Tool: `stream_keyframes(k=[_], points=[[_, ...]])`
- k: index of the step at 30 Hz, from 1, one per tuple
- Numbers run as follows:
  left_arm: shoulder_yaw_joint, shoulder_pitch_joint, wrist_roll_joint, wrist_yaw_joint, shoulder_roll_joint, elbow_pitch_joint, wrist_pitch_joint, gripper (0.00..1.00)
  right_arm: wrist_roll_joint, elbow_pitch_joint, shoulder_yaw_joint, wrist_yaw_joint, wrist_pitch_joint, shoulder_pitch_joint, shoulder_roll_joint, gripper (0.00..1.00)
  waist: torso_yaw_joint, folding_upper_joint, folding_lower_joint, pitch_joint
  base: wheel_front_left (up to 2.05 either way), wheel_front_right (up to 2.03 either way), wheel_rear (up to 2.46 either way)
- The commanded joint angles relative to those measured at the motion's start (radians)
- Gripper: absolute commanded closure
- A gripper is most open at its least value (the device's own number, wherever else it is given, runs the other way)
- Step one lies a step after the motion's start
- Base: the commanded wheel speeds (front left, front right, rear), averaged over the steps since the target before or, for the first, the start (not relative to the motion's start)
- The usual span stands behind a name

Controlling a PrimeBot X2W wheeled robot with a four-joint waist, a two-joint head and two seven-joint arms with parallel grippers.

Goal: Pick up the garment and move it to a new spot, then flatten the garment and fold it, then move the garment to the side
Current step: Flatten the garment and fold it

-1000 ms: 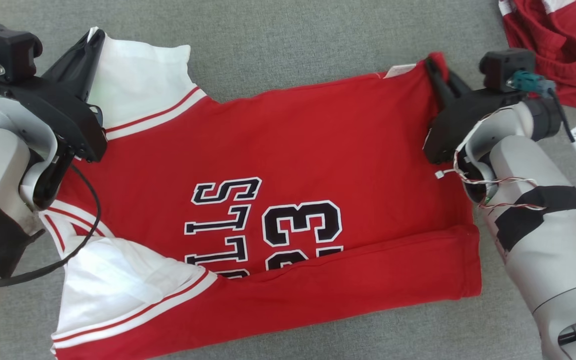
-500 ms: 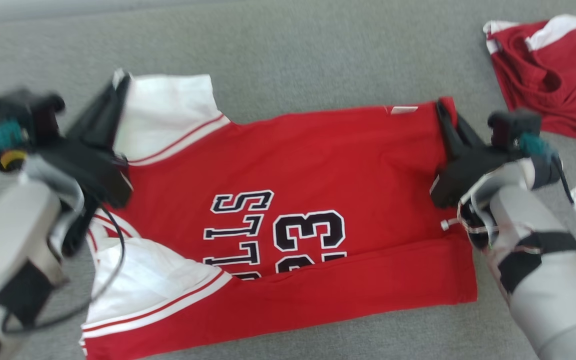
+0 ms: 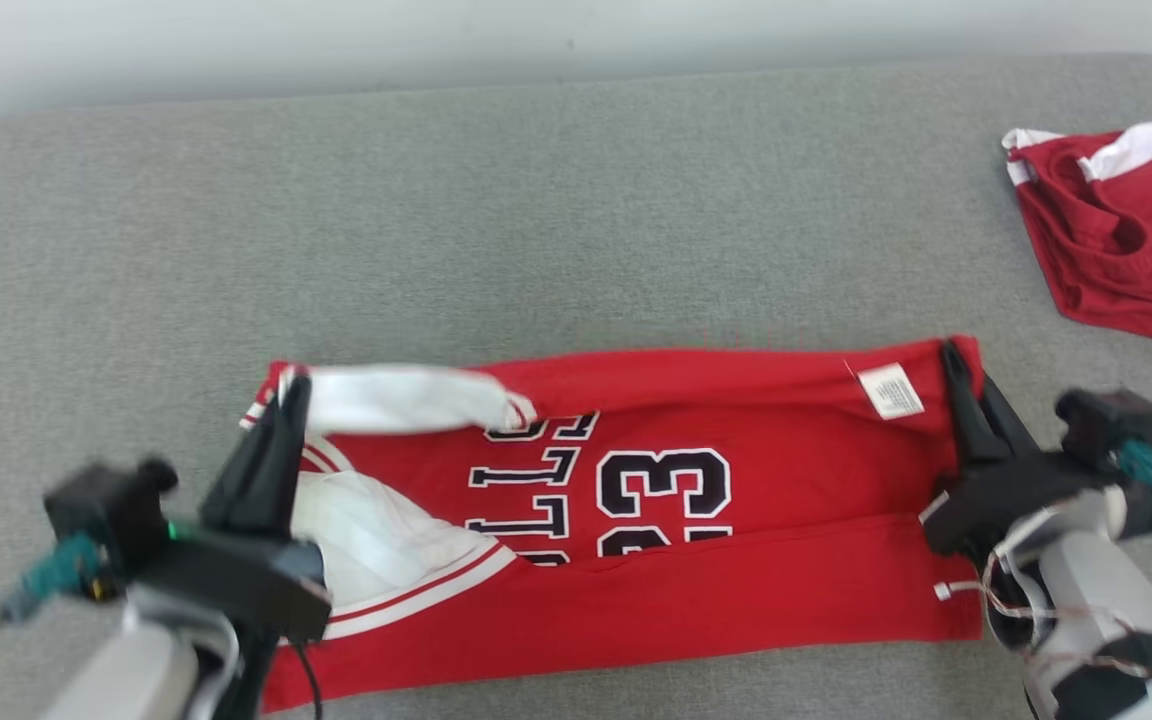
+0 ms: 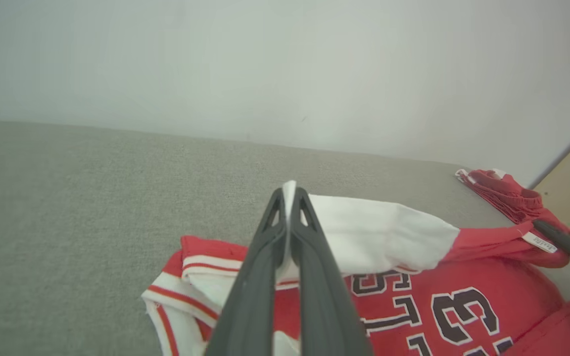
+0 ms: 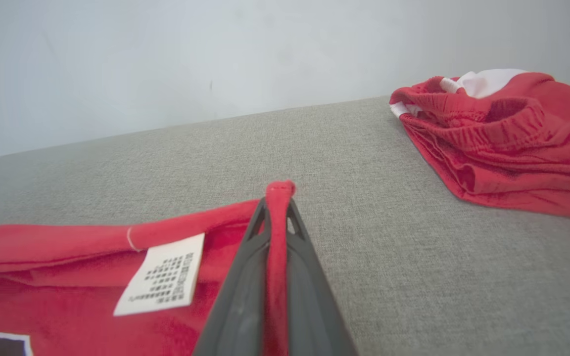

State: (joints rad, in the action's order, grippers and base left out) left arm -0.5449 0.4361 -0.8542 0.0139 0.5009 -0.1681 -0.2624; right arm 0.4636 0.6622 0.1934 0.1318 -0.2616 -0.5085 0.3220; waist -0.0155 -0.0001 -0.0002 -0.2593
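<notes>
The garment (image 3: 696, 500) is a red jersey with white sleeves and black "23" lettering, lying across the grey cushion. Its far edge is lifted and folding toward me. My left gripper (image 3: 294, 385) is shut on the white sleeve (image 4: 364, 237) at the jersey's left end; the wrist view shows white cloth pinched between the fingers (image 4: 289, 198). My right gripper (image 3: 954, 352) is shut on the red hem corner (image 5: 279, 190) at the right end, beside a white care label (image 5: 161, 277).
A second red and white garment (image 3: 1116, 260) lies crumpled at the cushion's far right, also seen in the right wrist view (image 5: 502, 138). The grey cushion (image 3: 536, 220) stretches open behind the jersey up to a pale wall (image 4: 265, 69).
Both grippers have pulled the jersey's far edge up and toward me, so the top part now folds over the lettering. The head camera has tilted up, showing more cushion and the wall.
</notes>
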Motion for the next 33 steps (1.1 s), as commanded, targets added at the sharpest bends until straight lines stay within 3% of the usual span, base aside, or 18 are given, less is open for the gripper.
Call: stream_keyframes(k=[1, 9, 19, 20, 21, 22, 23, 24, 33], points=[[0.018, -0.041, 0.014, 0.003, -0.016, 0.011, -0.003, 1.00, -0.002, -0.022, -0.011, -0.003, -0.004, 0.028, -0.004, 1.00, 0.009, 0.0001, 0.0002, 0.008, 0.00, 0.00, 0.00], [0.097, -0.193, 0.101, -0.011, -0.104, -0.012, -0.003, 1.00, -0.007, -0.122, -0.072, -0.003, -0.004, 0.173, -0.023, 1.00, 0.017, 0.0001, 0.0002, 0.020, 0.00, 0.00, 0.00], [0.182, -0.290, 0.173, -0.062, -0.211, -0.129, -0.003, 1.00, -0.027, -0.143, -0.104, -0.003, 0.028, 0.270, -0.052, 1.00, 0.012, 0.0001, 0.0002, 0.047, 0.00, 0.00, 0.00], [0.188, -0.292, 0.182, -0.064, -0.216, -0.141, -0.003, 1.00, -0.030, -0.144, -0.104, -0.003, 0.029, 0.270, -0.053, 0.72, 0.011, 0.0001, 0.0002, 0.048, 0.00, 0.00, 0.00], [0.197, -0.289, 0.201, -0.060, -0.219, -0.152, -0.003, 1.00, -0.033, -0.150, -0.107, -0.003, 0.026, 0.270, -0.052, 0.51, 0.011, 0.0001, 0.0002, 0.051, 0.00, 0.00, 0.00], [0.209, -0.286, 0.223, -0.057, -0.222, -0.158, -0.003, 0.76, -0.034, -0.151, -0.108, -0.003, 0.024, 0.274, -0.055, 0.00, 0.011, 0.0001, 0.0002, 0.054, 0.00, 0.00, 0.00], [0.209, -0.286, 0.223, -0.057, -0.222, -0.158, -0.003, 0.76, -0.034, -0.151, -0.108, -0.003, 0.024, 0.274, -0.055, 0.00, 0.011, 0.0001, 0.0002, 0.054, 0.00, 0.00, 0.00], [0.223, -0.288, 0.240, -0.053, -0.229, -0.159, -0.003, 0.00, -0.032, -0.154, -0.110, -0.003, 0.023, 0.276, -0.058, 0.00, 0.011, 0.0001, 0.0002, 0.058, 0.00, 0.00, 0.00], [0.442, -0.379, 0.461, -0.058, -0.335, -0.028, -0.003, 0.00, -0.014, -0.187, -0.137, -0.003, 0.012, 0.314, -0.047, 0.00, 0.018, 0.0001, 0.0002, 0.108, 0.00, 0.00, 0.00]])
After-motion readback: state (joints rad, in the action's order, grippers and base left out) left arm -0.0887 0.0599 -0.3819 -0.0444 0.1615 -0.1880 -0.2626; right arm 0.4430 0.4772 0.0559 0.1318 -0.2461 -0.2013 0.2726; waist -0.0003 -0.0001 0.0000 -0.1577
